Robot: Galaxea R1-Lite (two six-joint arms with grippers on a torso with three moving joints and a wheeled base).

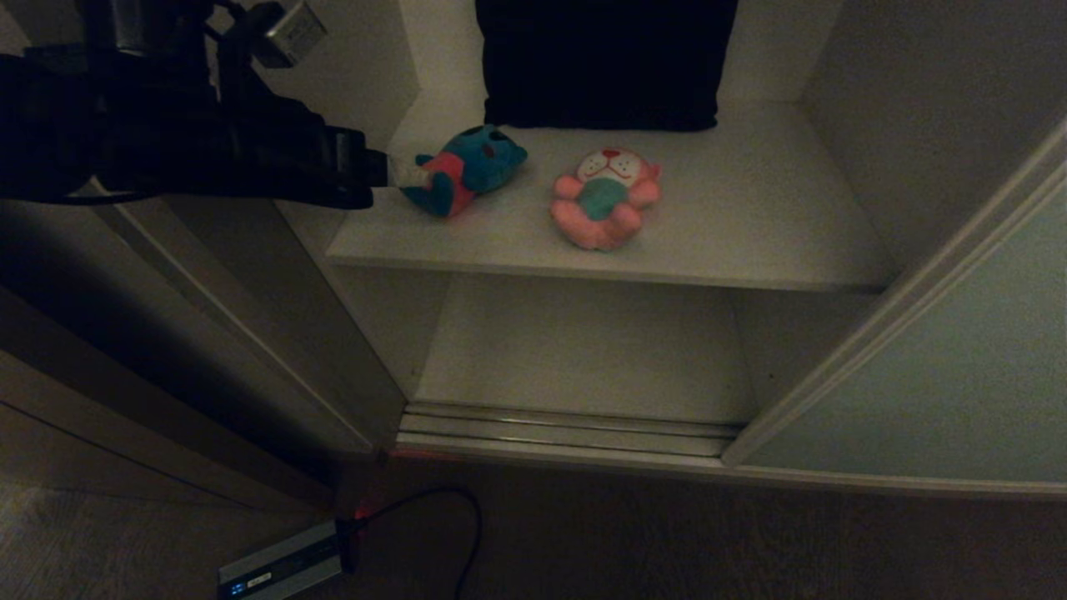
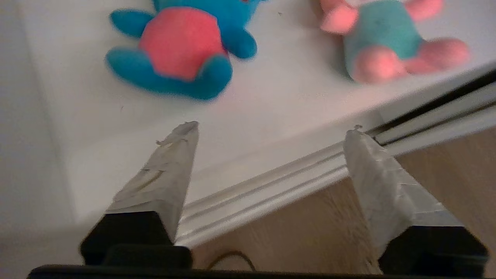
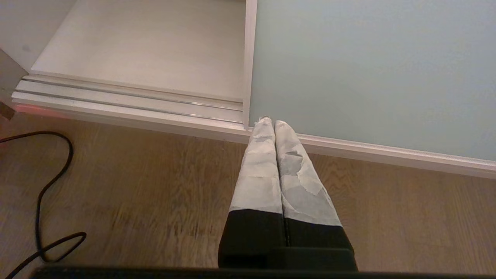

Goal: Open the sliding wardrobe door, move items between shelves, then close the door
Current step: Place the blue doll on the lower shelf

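Floor cable (image 1: 454, 521) and a small grey box (image 1: 279, 567) lie closest to my head camera, on the wood floor in front of the wardrobe. Ribbed floor track (image 1: 567, 429) runs along the opening. Sliding wardrobe door (image 1: 934, 367) sits off to my right, so the compartment is open.

My left gripper (image 2: 271, 128) reaches in from the left at the upper shelf (image 1: 750, 225), its taped fingers (image 2: 166, 170) spread wide apart, nothing between them (empty in the wrist view). Fingertips are just short of the teal plush toy (image 1: 467, 171); touching or not, I cannot tell. That toy lies on the left part of the upper shelf, red-pink belly showing. Pink plush toy (image 1: 606, 198) lies beside it, toward the middle, face up, apart from the teal one. Dark folded cloth (image 1: 604, 62) stands behind both at the back.

Lower shelf (image 1: 583, 350) below.

My right gripper (image 3: 274, 123) hangs low over the floor by the door's bottom corner, fingers pressed together, holding nothing.
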